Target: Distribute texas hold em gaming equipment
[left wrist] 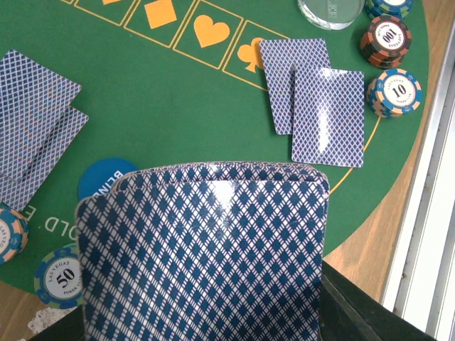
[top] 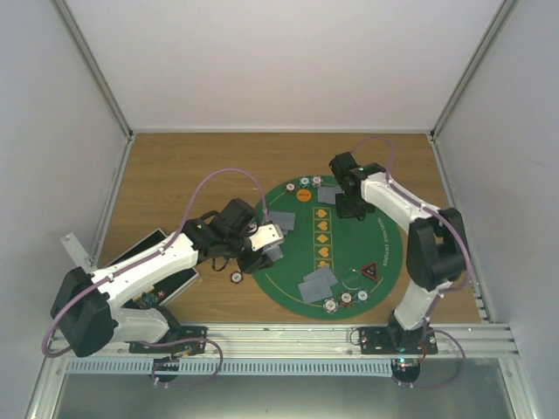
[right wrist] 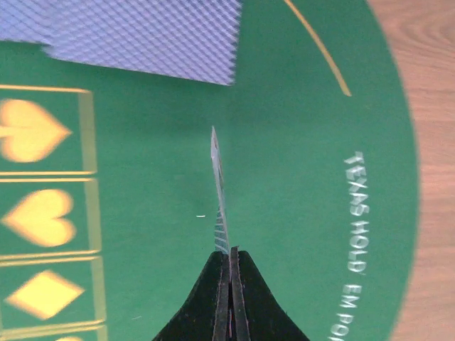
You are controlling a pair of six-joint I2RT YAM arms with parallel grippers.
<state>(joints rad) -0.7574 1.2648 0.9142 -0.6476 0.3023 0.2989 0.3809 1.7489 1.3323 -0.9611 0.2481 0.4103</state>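
My left gripper (top: 265,247) is shut on a stack of diamond-backed playing cards (left wrist: 206,256) at the left rim of the green mat (top: 345,249); the stack hides its fingers in the left wrist view. My right gripper (right wrist: 229,257) is shut on a single playing card (right wrist: 219,188), held edge-on above the mat's far right part. Pairs of dealt cards (left wrist: 320,114) lie face down on the mat, with another pair (top: 317,284) at its near side. Poker chips (left wrist: 394,92) sit beside them, and a chip marked 50 (left wrist: 60,277) lies near a blue disc (left wrist: 106,177). The red-black triangle marker (top: 369,272) lies near right.
A black case (top: 144,266) stands open by the left arm. One chip (top: 236,277) lies on the wood off the mat. A clear disc (left wrist: 327,11) sits on the mat's near right part and an orange disc (top: 304,194) on its far side. White walls enclose the table.
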